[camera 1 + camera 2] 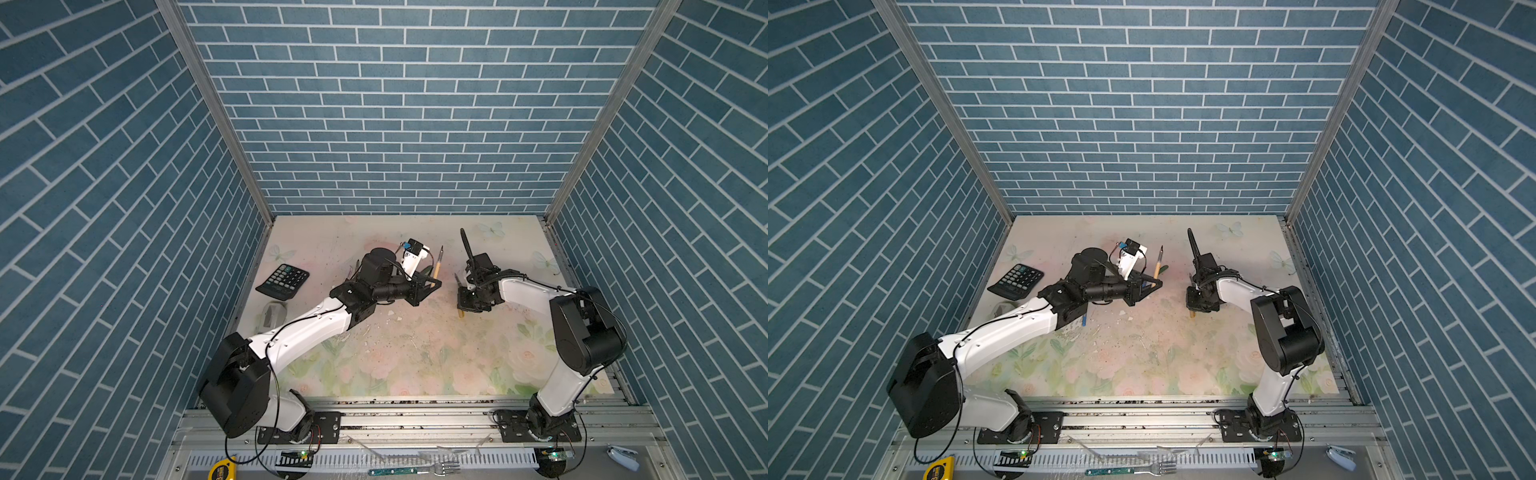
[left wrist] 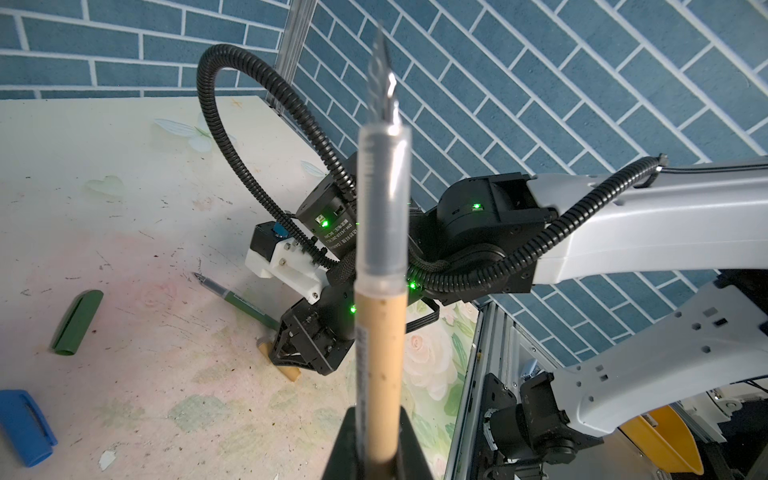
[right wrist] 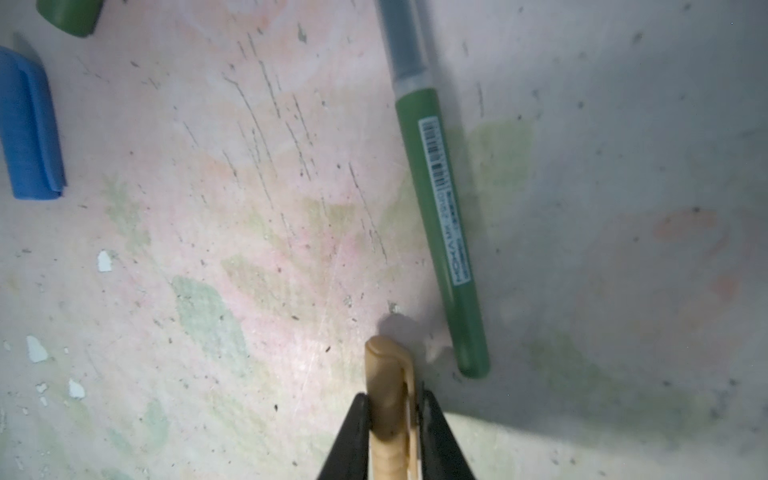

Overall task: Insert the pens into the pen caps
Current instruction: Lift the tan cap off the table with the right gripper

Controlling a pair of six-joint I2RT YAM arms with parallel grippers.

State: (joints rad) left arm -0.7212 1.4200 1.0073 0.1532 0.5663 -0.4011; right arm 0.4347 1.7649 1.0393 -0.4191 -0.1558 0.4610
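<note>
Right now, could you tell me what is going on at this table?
The left gripper is shut on a gold pen, tip pointing up. The right gripper is part open around a gold cap, low over the table. They are apart, the pen not yet capped. A green pen, green cap and blue cap lie loose.

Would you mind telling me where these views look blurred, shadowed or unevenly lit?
Left wrist view: the gold pen looms close, its nib soft. Right wrist view: heavy shadow darkens the table past the green pen; a bright patch surrounds the gold cap. Both top views: evenly lit, sharp.
</note>
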